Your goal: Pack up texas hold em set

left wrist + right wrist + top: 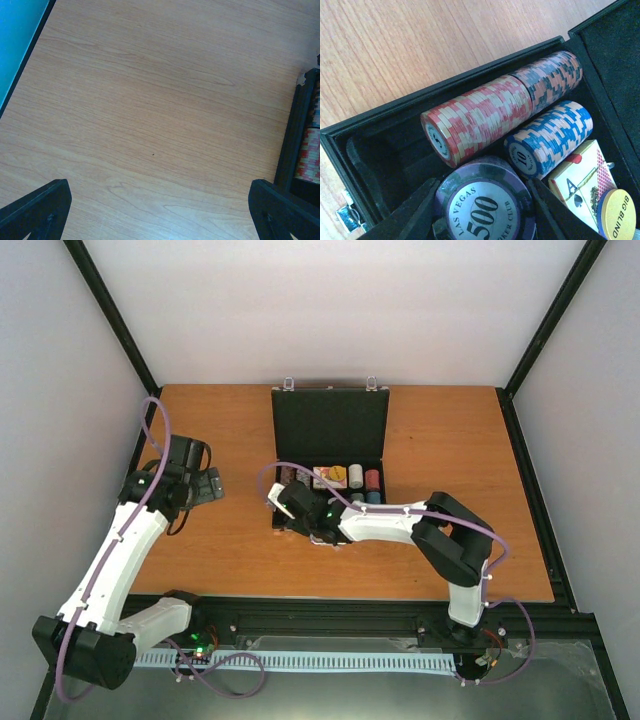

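The black case point(330, 425) lies open mid-table, its lid raised at the back. In its tray point(445, 87) lie a red chip stack point(480, 115), a black-and-red stack point(552, 77), a blue stack point(550, 137), a card deck point(582, 180) and a yellow "big blind" disc point(615, 212). My right gripper point(482, 187) is shut on a purple "500" chip stack point(485, 210), held over the tray's near-left corner point(300, 512). Left of the case, my left gripper point(205, 485) hangs open over bare wood point(159, 185), holding nothing.
The case's side wall point(295, 135) shows at the right edge of the left wrist view, with chips behind it. A silver latch point(345, 217) sits on the case's front. The table's black left border point(30, 45) runs along that view's top left.
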Tool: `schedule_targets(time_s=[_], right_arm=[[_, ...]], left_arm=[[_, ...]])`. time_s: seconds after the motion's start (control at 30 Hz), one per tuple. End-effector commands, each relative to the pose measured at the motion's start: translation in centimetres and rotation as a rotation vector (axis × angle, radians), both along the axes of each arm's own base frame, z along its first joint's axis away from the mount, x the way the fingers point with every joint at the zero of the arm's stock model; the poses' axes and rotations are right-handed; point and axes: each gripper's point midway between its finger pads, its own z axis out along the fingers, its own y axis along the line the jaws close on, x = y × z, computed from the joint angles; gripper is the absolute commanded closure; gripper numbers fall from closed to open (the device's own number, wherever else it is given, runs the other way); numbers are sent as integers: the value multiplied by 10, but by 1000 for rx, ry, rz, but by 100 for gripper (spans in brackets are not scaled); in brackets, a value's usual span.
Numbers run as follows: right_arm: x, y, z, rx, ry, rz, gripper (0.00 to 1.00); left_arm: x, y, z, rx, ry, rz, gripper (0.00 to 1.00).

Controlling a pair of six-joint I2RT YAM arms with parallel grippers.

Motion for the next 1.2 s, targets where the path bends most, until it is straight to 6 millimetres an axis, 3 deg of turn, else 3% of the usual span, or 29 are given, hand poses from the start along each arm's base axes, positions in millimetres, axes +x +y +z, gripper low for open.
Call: schedule_targets(time_s=[0.0,0.07,0.1,0.27,0.37,0.5,0.6,0.73,0.9,1.17], right_arm=[[6,-12,-8,-11,-31,-60,97],[-1,-14,-7,-2,3,-64,87],[-6,-15,-6,4,34,-61,77],[-39,-12,6,61,217,-14,45],[-59,-8,19,98,316,29,38],[-77,-5,28,106,413,77,16],[-76,-7,40,136,404,55,12],[-44,-23,57,155,296,-111,0],[-10,-46,43,96,258,-295,0],[-13,-45,31,97,315,-280,0]], left_arm=[[4,-1,1,-14,-14,10,0],[4,-1,0,-15,-12,9,0],[3,-1,0,-15,-12,10,0],[1,1,-1,-10,-13,14,0],[1,0,-1,-16,-14,13,0],[2,-3,-1,-30,-15,10,0],[2,-3,0,-32,-18,7,0],[2,-3,2,-30,-22,5,0],[1,-4,1,-35,-22,-2,0],[0,-2,2,-24,-23,2,0]])
